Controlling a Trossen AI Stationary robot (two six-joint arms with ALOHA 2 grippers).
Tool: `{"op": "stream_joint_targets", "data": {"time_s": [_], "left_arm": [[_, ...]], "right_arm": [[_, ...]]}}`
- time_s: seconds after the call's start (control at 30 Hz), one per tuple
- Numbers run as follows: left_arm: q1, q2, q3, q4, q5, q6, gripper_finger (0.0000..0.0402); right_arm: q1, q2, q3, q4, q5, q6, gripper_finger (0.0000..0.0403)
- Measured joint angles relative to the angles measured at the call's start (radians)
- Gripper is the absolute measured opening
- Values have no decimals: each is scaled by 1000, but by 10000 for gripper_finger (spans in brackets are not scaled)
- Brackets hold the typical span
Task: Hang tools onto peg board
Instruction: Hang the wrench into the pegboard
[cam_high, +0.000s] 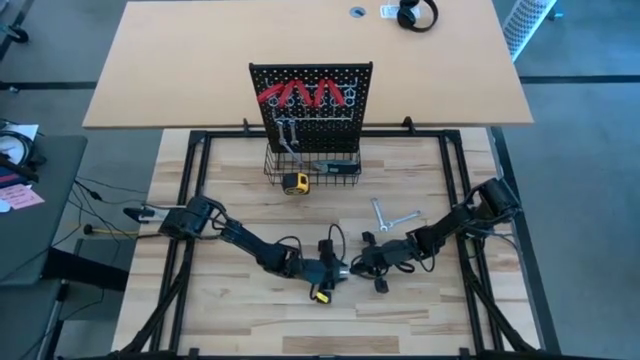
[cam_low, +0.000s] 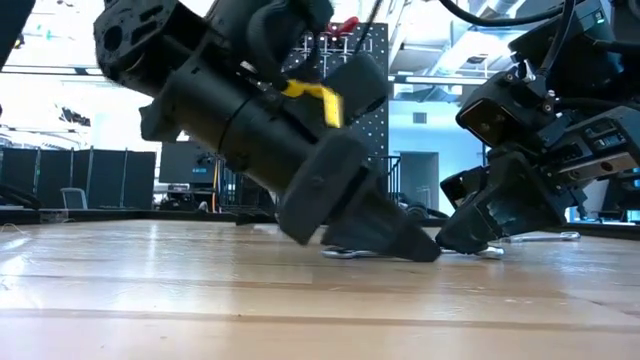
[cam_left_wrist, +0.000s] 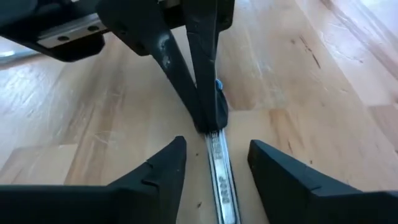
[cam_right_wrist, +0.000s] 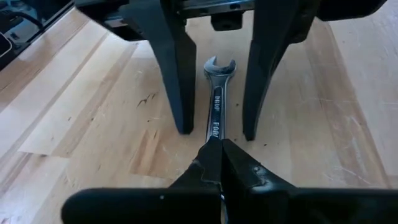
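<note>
Near the front middle of the wooden table, the two grippers meet over a slim silver wrench lying flat on the surface: the right gripper is clenched on one end of it, while the left gripper is released, its fingers straddling the shaft without touching. Two more wrenches lie just beyond the right arm. The peg board stands upright at the far middle with red-handled pliers hung along its top and a wire basket at its base.
</note>
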Motion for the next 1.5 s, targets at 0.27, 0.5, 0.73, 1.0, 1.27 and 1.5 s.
{"op": "stream_joint_targets", "data": {"time_s": [0.27, 0.5, 0.73, 1.0, 1.27, 1.5], "left_arm": [[3, 6, 42, -154, 0, -100, 55], [9, 8, -28, -57, -50, -142, 13], [6, 13, -96, 165, -63, -124, 2], [12, 15, -136, 300, -55, -119, 2], [7, 18, -147, 400, -96, -67, 1], [-8, 17, -147, 436, -154, -30, 1]], "right_arm": [[4, -41, -4, -19, 21, -19, 6], [93, -248, -103, -51, 313, -47, 6], [212, -434, -194, -32, 484, -44, 11], [235, -390, -201, -23, 483, 58, 17], [171, -132, -200, 268, 481, 66, 102], [79, 100, -171, 515, 257, -21, 226]]}}
